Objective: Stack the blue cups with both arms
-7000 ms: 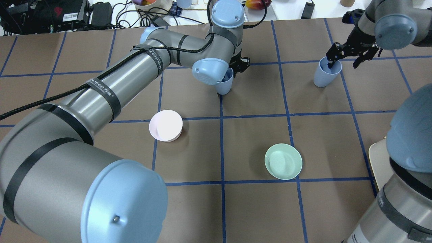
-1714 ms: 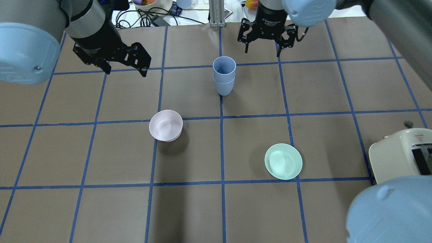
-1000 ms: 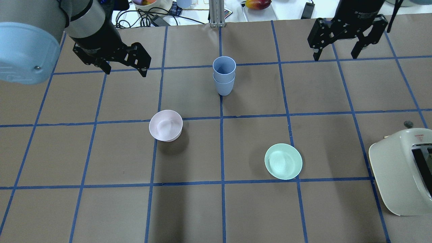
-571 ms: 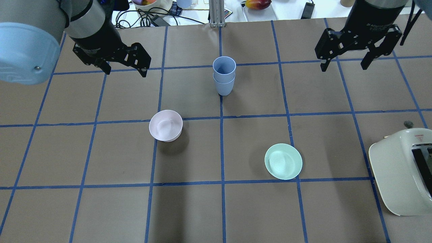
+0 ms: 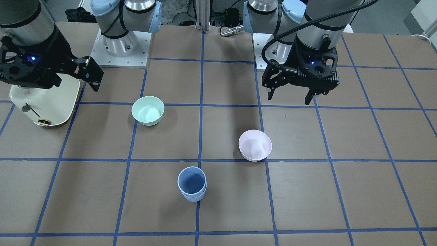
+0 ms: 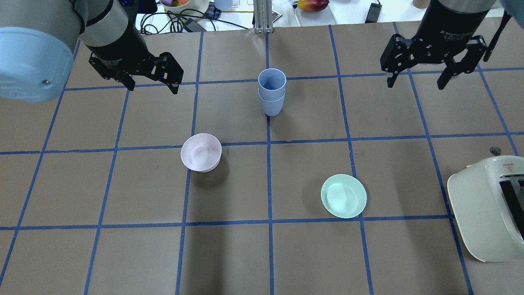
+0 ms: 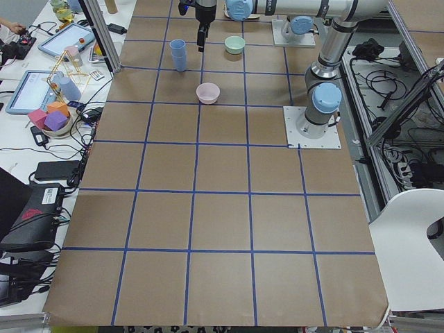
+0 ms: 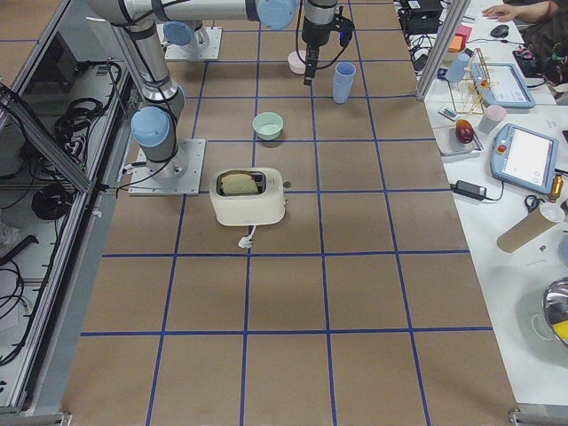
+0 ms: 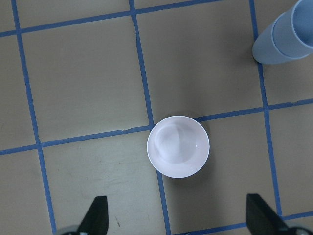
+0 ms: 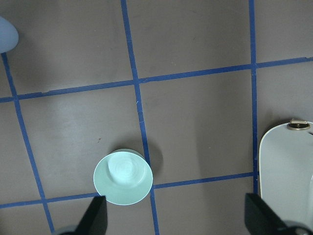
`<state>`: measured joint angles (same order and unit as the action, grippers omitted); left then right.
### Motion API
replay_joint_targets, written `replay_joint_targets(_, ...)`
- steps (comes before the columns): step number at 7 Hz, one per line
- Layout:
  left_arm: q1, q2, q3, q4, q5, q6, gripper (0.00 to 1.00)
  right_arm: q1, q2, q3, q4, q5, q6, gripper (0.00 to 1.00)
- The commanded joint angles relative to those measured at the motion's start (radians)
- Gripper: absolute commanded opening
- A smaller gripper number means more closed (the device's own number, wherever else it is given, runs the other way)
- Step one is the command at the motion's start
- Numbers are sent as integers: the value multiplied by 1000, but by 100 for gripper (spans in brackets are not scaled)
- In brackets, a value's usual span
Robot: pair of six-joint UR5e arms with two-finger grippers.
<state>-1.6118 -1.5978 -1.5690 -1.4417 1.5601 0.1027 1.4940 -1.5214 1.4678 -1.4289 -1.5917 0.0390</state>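
The two blue cups (image 6: 271, 92) stand nested in one upright stack on the far middle of the table, also in the front view (image 5: 192, 184) and at the top right of the left wrist view (image 9: 286, 34). My left gripper (image 6: 153, 87) is open and empty, raised well to the left of the stack; the left wrist view shows its spread fingertips (image 9: 96, 215). My right gripper (image 6: 415, 85) is open and empty, raised far to the right of the stack. Neither gripper touches the cups.
A pale pink bowl (image 6: 201, 157) sits left of centre, below my left gripper (image 9: 178, 146). A mint-green bowl (image 6: 343, 196) sits right of centre (image 10: 123, 176). A cream toaster (image 6: 491, 205) stands at the right edge. Cables and clutter lie beyond the far edge.
Earlier each gripper was at a separate cup; now the cups are stacked and both grippers are away. Over the last second my right gripper shifted slightly nearer. My left arm stayed still.
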Motion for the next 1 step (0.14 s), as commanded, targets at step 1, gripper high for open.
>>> replay_joint_targets(1, 0, -19, 15, -5, 6, 0, 100, 40, 6, 8, -5, 1, 4, 100)
